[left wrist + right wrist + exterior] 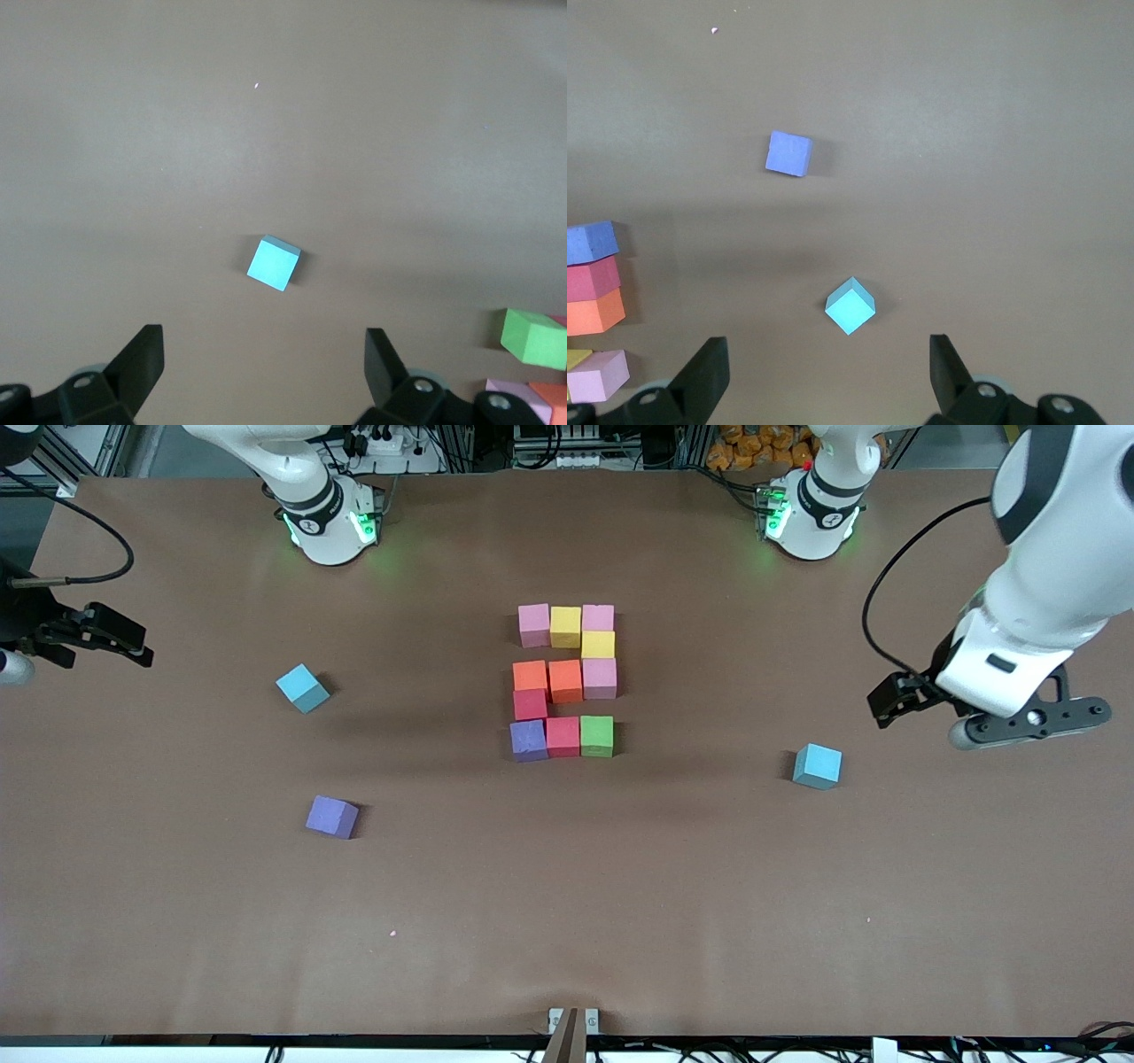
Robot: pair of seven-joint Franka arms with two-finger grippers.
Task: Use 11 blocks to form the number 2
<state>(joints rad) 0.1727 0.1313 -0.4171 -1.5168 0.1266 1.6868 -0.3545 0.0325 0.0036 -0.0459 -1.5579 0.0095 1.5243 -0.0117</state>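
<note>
Blocks (564,682) stood together near the middle of the bench, somewhat closer to the edge where the arm bases stood, and made the number 2 (565,681). Its top row, nearest the bases, ran pink (534,623), yellow (565,626), pink (598,617). Under that sat a single yellow cube (598,644) on the side toward the left arm's end. The middle row held two orange cubes (548,678) and a pink one (600,677). A single red cube (530,704) sat below on the side toward the right arm's end, and the bottom row read purple (528,740), red (563,736), green (597,736). Neighbouring cubes touched or nearly touched.

Three loose cubes lay well apart from the digit. A spare purple cube (332,816) sat toward the right arm's end, nearer the front camera than the digit. One light-blue cube (302,687) lay farther from that camera, also toward the right arm's end. A second light-blue cube (817,766) lay toward the left arm's end.

The left gripper (264,370) hung over the bench close to that second cube, fingers spread wide and holding nothing. The right gripper (829,375) hung at the right arm's edge of the bench, fingers likewise spread wide and holding nothing.
</note>
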